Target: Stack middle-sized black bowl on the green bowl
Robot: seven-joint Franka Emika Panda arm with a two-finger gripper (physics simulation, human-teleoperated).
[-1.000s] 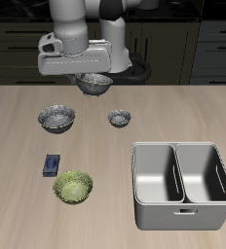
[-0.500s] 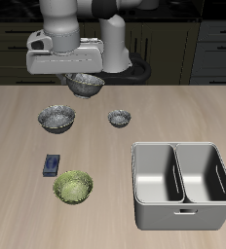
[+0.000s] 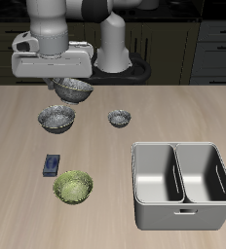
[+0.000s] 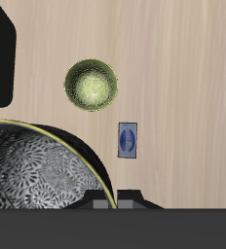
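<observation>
The middle-sized black bowl (image 3: 74,90), dark with a mottled silvery inside, hangs in the air above the table's back part, and my gripper (image 3: 68,82) is shut on its rim. In the wrist view this bowl (image 4: 35,175) fills the near field, with a fingertip (image 4: 116,200) at its edge. The green bowl (image 3: 73,187) sits on the table near the front edge, well apart from the held bowl. It also shows in the wrist view as the green bowl (image 4: 93,85), with nothing in it.
A larger dark bowl (image 3: 56,118) stands on the table just below and in front of the held bowl. The smallest dark bowl (image 3: 119,118) sits beside it. A small blue object (image 3: 53,163) lies just behind the green bowl. A grey two-compartment basin (image 3: 180,185) stands by the front edge.
My arm has carried the held bowl sideways, away from the basin side, and slightly lower. It now hangs nearly over the larger dark bowl. Nothing on the table has moved.
</observation>
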